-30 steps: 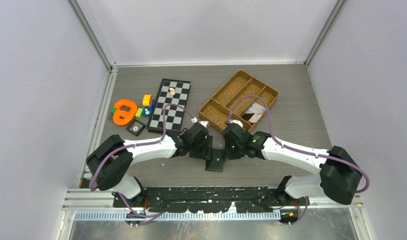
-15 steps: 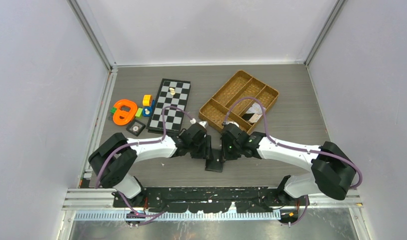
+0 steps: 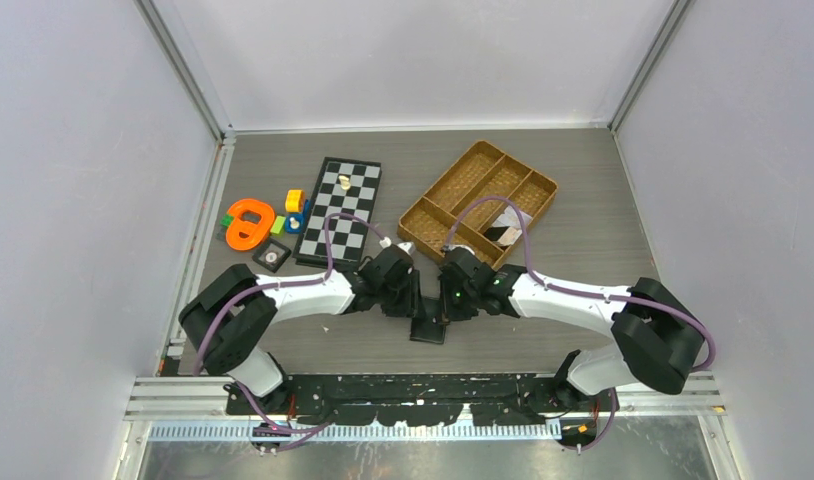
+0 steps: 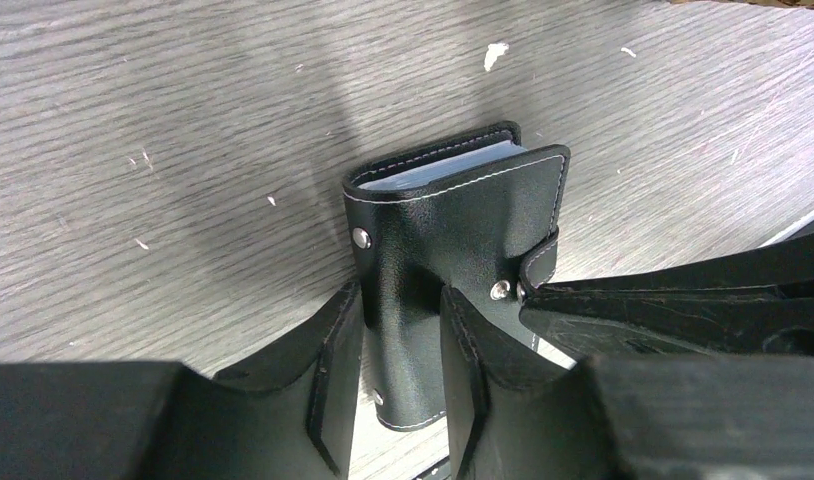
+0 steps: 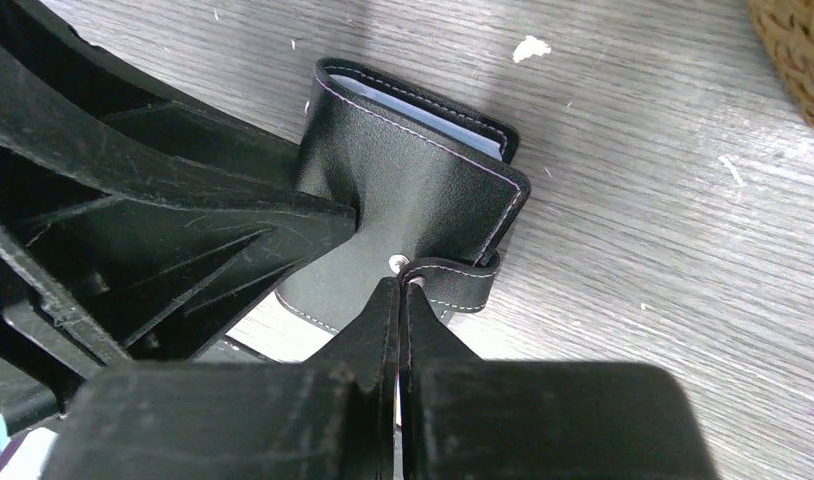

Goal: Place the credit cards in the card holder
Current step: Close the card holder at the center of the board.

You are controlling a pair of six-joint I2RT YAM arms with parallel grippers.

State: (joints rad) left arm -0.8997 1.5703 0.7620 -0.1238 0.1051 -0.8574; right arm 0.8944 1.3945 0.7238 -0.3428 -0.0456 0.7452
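Observation:
The card holder [image 4: 453,220], a black folded wallet with bluish-grey pockets showing at its far edge, lies on the table between both arms [image 3: 429,324]. My left gripper [image 4: 401,300] straddles its near end, jaws open; a sliver of table shows between the left finger [image 4: 328,370] and the leather. My right gripper [image 5: 400,285] is shut, its tips meeting at the snap strap [image 5: 458,280] on the wallet's side. The credit cards [image 3: 505,228], whitish and dark, lie in the brown woven tray behind the right arm.
The brown divided tray [image 3: 453,185] stands at the back right. A chessboard [image 3: 340,210] lies at the back centre-left, with an orange toy [image 3: 248,222] and small coloured blocks [image 3: 294,200] to its left. Enclosure walls close in on both sides.
My left jaws have narrowed around the card holder. The right arm has shifted slightly left toward the wallet, its gripper staying shut.

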